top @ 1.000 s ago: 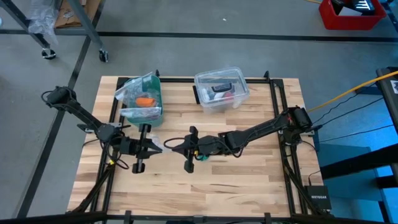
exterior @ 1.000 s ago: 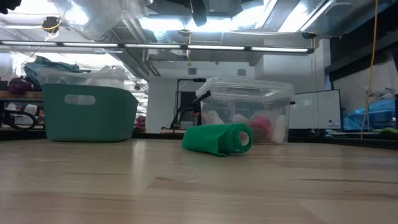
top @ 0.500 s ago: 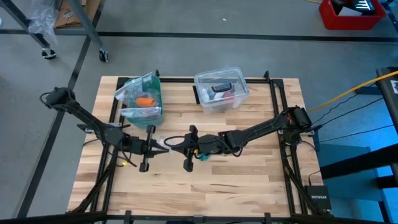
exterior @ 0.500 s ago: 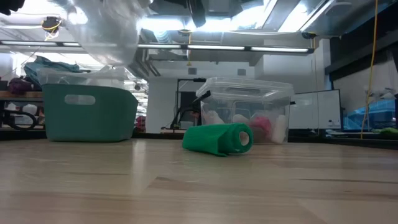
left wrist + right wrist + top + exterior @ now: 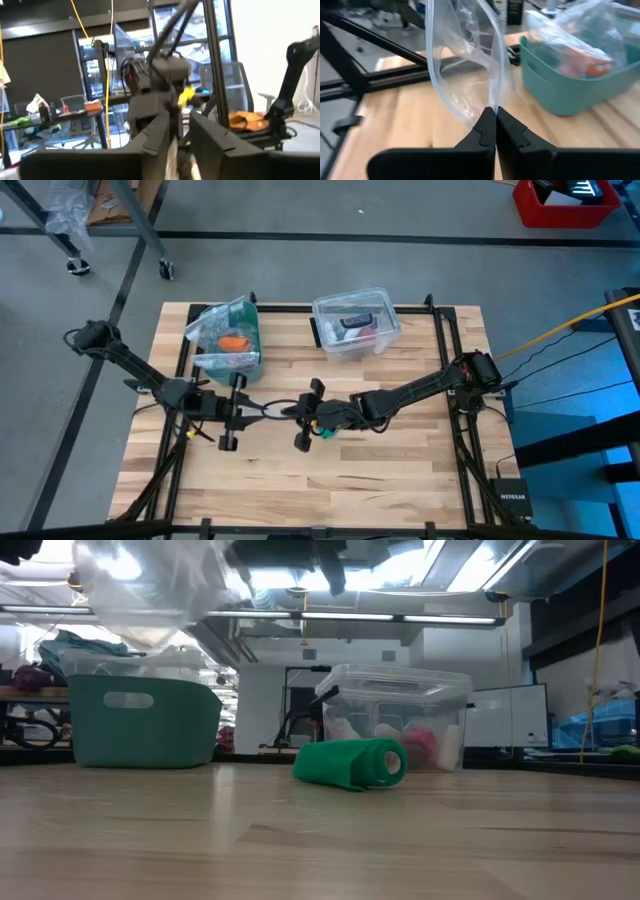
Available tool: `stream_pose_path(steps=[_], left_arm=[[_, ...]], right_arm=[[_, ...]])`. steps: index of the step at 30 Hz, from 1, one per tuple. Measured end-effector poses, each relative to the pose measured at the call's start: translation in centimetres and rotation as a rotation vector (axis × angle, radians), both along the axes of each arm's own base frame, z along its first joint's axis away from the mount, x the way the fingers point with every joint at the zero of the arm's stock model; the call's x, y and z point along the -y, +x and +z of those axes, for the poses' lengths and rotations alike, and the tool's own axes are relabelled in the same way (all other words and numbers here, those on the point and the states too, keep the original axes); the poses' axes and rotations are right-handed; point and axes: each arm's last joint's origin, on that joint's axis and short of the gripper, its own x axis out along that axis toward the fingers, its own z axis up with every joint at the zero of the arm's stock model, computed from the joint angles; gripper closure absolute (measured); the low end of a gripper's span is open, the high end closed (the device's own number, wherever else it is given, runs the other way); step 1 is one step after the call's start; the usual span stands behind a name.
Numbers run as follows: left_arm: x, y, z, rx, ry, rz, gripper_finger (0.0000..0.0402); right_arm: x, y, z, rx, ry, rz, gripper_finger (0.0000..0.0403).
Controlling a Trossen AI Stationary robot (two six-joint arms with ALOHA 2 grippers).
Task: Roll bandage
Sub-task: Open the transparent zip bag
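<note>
**The right gripper pinches a clear plastic bag above the rolled bandage**

The bandage (image 5: 352, 763) lies on the wooden table (image 5: 400, 470) as a green roll, one open end facing the low camera and a loose flap of fabric trailing from it on the side toward the teal bin (image 5: 143, 720). From above only a small green patch of it (image 5: 323, 431) shows beside the right arm's wrist, near the middle of the table.

The right gripper (image 5: 495, 120) is clamped on the edge of a clear plastic bag (image 5: 465, 65); its two dark fingers (image 5: 517, 135) meet with the film caught between them, and the bag rises loose and crumpled away from the tips. The left gripper (image 5: 243, 408) faces it from the other side, close in, and the left wrist view shows its own fingers (image 5: 210, 140) parted, so it does not grip the bag. In the high view the bag (image 5: 272, 410) is a thin pale shape spanning the gap between the two grippers, held off the table over its central area.

At the far side of the table stand the teal bin (image 5: 232, 340), with an orange item (image 5: 232, 341) and plastic wrapping in it, and a clear lidded box (image 5: 356, 323) beside it, well apart from the bandage.
</note>
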Motion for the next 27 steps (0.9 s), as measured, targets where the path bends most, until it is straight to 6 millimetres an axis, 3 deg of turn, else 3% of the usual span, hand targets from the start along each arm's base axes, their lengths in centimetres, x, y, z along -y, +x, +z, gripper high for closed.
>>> stream_pose_path(steps=[8, 11, 19, 27], left_arm=[[0.6, -0.5, 0.3, 0.023, -0.069, -0.058, 0.0260], [1.0, -0.6, 0.3, 0.020, -0.085, -0.083, 0.0243], [1.1, -0.3, -0.8, -0.090, -0.073, -0.089, 0.0235], [-0.3, 1.5, -3.0, -0.261, -0.220, -0.018, 0.0235]], right_arm=[[0.5, -0.6, -0.5, -0.083, -0.070, -0.099, 0.0402], [0.9, -1.5, 0.3, -0.124, -0.123, -0.172, 0.0402], [2.1, -4.7, 3.3, -0.209, -0.222, -0.274, 0.0403], [2.7, -6.8, 4.0, -0.324, -0.259, -0.261, 0.0403]])
